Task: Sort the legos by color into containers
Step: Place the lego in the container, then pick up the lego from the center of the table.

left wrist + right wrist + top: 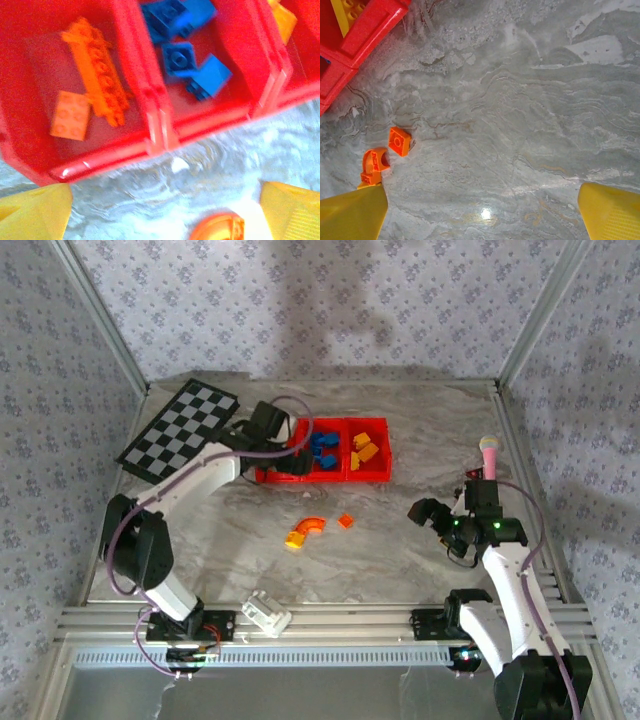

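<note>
Both jaws stand spread and empty. The left gripper (290,455) hovers over the red tray's (378,477) left compartment, where orange bricks (97,75) lie; the right gripper (480,200) hangs over the table (530,100). A release looks finished. Next comes fetching the curved orange piece (313,525), orange plate (345,521) or yellow brick (295,539), loose near the tray.

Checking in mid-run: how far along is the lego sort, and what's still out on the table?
Mostly done. Orange bricks sit in the tray's left compartment, blue bricks in the middle, yellow bricks in the right. Nothing is in hand: left gripper and right gripper are both open. Left on the table: a curved orange piece, a small orange square and a yellow piece.
</note>
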Controlling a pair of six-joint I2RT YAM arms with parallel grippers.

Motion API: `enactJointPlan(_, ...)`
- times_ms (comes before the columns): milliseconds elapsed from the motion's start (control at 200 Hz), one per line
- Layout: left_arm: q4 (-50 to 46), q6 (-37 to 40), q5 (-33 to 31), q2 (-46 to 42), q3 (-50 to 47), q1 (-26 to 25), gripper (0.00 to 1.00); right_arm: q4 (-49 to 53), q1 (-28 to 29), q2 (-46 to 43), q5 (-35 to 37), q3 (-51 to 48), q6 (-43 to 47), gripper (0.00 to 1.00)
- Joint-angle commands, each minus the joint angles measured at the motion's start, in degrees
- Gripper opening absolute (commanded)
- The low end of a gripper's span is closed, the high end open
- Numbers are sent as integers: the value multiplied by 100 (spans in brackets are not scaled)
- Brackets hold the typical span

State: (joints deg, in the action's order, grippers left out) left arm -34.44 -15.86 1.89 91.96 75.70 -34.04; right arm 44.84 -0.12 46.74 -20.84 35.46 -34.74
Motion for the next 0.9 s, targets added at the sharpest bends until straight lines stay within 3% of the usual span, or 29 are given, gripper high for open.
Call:
enactJointPlan(0, 77, 751, 417, -247, -399, -423, 96, -67, 37, 42, -8, -74, -85, 100)
enactJointPlan(105, -206, 1451, 699, -144, -509, -881, 95, -113, 78, 88, 10, -75, -85, 100)
enactJointPlan(260, -884, 2037, 218, 212, -400, -1265, 92, -133, 164, 87, 40, -39, -250, 100)
enactJointPlan(580, -1120, 2399, 144, 702, -435, -1291, 81, -78, 259, 14, 145, -37, -340, 100)
enactJointPlan(895, -929, 2419, 98, 1131, -477, -1326, 80, -117, 285, 58, 177, -39, -345, 100)
